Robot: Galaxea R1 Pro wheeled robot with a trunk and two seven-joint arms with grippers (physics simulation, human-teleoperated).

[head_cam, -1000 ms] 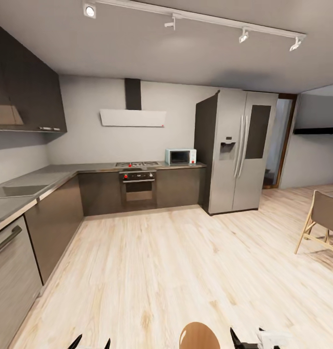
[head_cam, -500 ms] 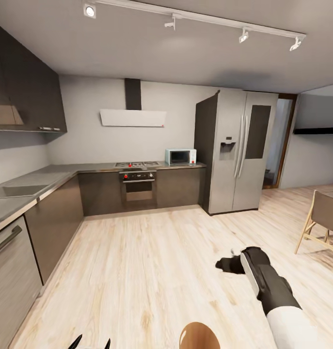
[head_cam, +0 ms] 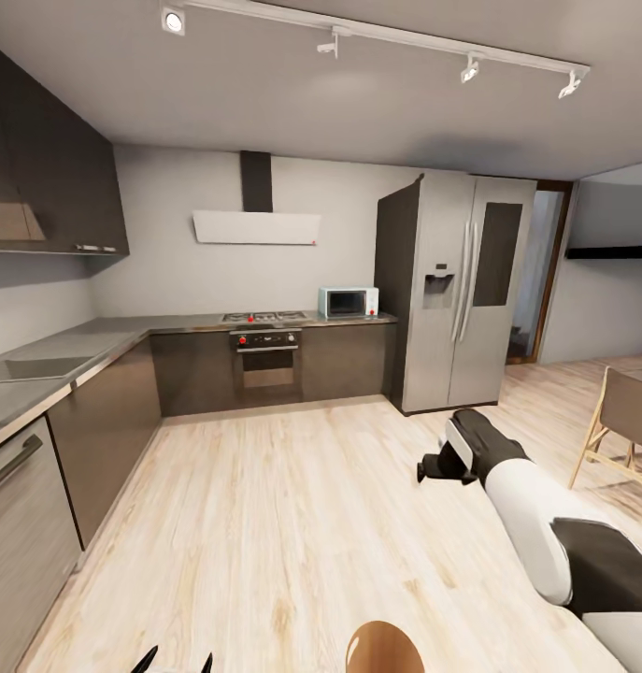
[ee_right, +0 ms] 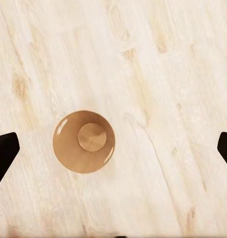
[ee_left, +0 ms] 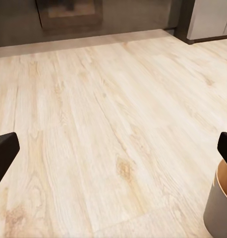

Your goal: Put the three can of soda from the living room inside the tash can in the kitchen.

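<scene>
The tash can (head_cam: 384, 650) stands on the kitchen floor at the lower edge of the head view, a small round bucket, brown inside. From straight above, the right wrist view shows the tash can (ee_right: 84, 141) with nothing inside. My right gripper (head_cam: 435, 466) hangs high over the floor, open, its fingertips (ee_right: 5, 148) spread wide. My left gripper (head_cam: 178, 660) is low at the lower edge, open, its fingertips (ee_left: 4, 148) far apart, and the tash can (ee_left: 220, 203) sits just beside one of them. The cans of soda are out of view.
Dark grey cabinets (head_cam: 106, 421) with a steel worktop and sink (head_cam: 35, 369) run along the left. An oven (head_cam: 266, 363), a white microwave (head_cam: 348, 301) and a tall steel fridge (head_cam: 461, 290) line the back wall. A wooden chair (head_cam: 624, 421) stands at the right.
My right arm has swung up from the lower edge into the head view, and its gripper has climbed higher and further forward. The left gripper and the tash can have stayed put.
</scene>
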